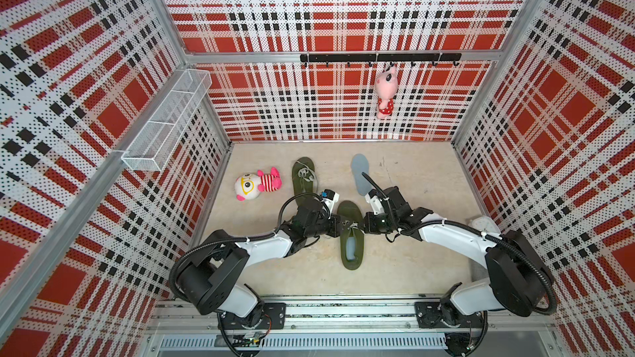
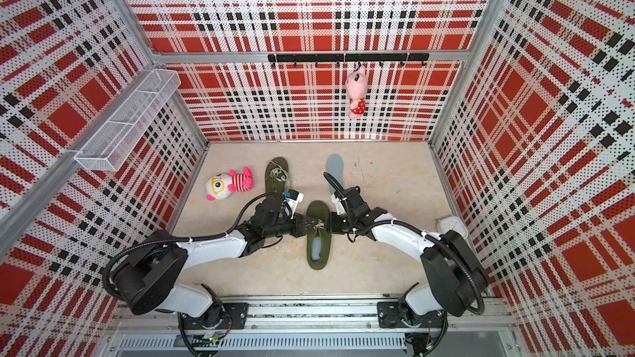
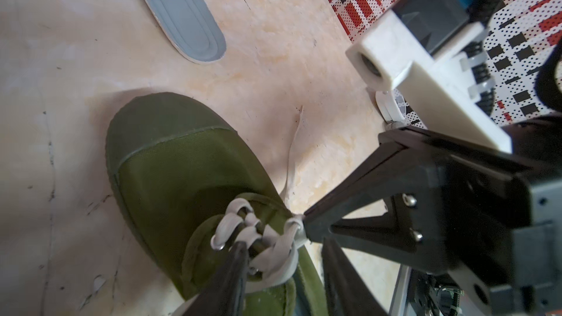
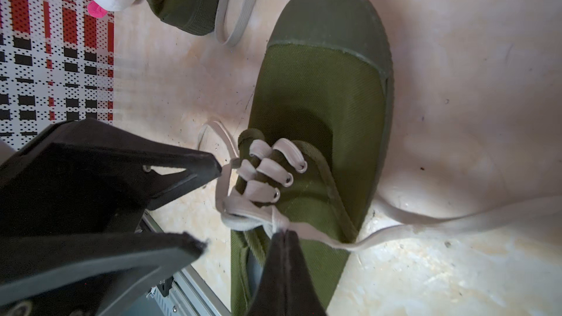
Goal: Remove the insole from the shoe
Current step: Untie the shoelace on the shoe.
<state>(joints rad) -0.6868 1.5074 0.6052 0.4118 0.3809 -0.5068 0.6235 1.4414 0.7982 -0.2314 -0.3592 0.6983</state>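
Insole (image 1: 350, 248), pale, sits inside olive canvas shoe (image 1: 349, 209) beneath bunched flat laces (image 4: 267, 171); my right pincer (image 4: 283, 234) pinches one, left pincer (image 4: 211, 205) half-open.

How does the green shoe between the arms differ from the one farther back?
The right pincer is shut on the near shoe's lace; the far shoe lies untouched by the plush toy. The near shoe shows a pale insole at its heel; none shows in the far shoe. Both are olive green.

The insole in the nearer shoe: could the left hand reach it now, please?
Probably yes: the insole lies uncovered in the heel opening of the shoe, close to the open left hand; the right hand pinches a lace.
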